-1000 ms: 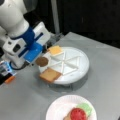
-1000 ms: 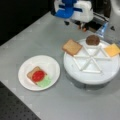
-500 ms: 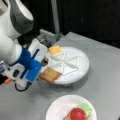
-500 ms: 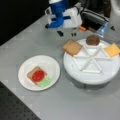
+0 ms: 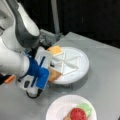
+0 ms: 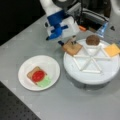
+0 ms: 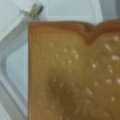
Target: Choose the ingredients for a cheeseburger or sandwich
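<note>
While the tool (image 6: 73, 40) hangs right over the toast slice (image 6: 72, 47) at the upper left of the divided white tray (image 6: 90, 72) in a front view, its jaws are parted, not closed on the bread. The wrist view is filled by that toast (image 7: 75, 75), lying on the tray's rim, so the tool is directly above it and very near. In a front view the same slice (image 5: 53, 75) pokes out beside the blue tool body at the tray's (image 5: 80, 57) lower left.

The started sandwich (image 6: 38, 77) sits on the paper plate (image 6: 50, 62) at the left of the frame: a toast base with a red disc (image 6: 38, 75) and a green disc (image 6: 45, 82) on it, no top slice yet. The patty (image 6: 93, 40) and cheese square (image 6: 112, 49) lie on the tray's rim, untouched.

To do this step well, I judge the fingers should straddle the slice's edges squarely, clear of the tray's raised dividers, so the thin piece does not tip or slide.
</note>
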Robot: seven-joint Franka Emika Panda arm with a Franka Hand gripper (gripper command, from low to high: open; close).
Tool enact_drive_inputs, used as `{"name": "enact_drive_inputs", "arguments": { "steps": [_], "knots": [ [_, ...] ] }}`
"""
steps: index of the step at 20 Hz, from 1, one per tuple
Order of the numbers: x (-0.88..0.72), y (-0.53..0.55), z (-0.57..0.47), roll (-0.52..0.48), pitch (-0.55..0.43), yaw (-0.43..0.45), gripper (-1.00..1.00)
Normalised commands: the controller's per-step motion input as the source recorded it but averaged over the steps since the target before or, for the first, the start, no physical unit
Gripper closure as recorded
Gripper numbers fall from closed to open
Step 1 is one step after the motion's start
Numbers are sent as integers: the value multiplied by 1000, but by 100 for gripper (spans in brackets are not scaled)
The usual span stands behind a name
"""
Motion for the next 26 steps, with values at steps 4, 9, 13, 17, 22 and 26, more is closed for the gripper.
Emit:
{"name": "enact_drive_inputs", "arguments": {
  "steps": [4, 9, 13, 17, 22, 26],
  "knots": [
    [272, -276, -44, 299, 2, 257, -100],
    [177, -224, -7, 233, 18, 193, -100],
    [62, -140, -15, 215, 36, 165, -100],
    [-23, -148, -28, 202, 53, 178, -100],
    [-124, -272, -81, 108, 70, 253, -100],
    [-135, -367, -75, 57, 66, 325, -100]
  ]
}}
